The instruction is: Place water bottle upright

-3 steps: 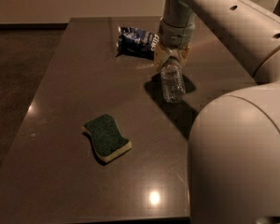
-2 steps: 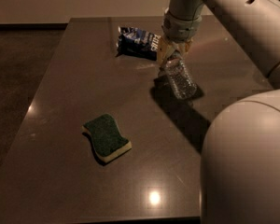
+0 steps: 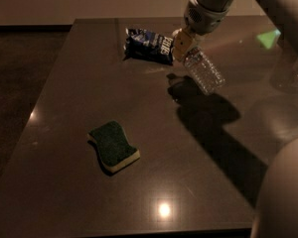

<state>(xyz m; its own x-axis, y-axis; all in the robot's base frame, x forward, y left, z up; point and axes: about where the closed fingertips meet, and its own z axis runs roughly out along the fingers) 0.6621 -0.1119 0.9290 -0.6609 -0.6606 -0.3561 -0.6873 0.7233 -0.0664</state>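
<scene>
- Currently, the tabletop carries no standing bottle.
- Snack bag: far centre, just left of the claw; not a task item.
- Sponge: near left, well apart.
- Water bottle: far right, tilted, base pointing down-right, apparently raised above its shadow. Lift judged done; righting and set-down remain.
- Claw: clenched on the bottle's neck end.

Hand w/ tilted bottle over table

- arm reaches in from top right, wrist angled down and left
- gripper at wrist end, fingers clamped on neck end of tilted water bottle
</scene>
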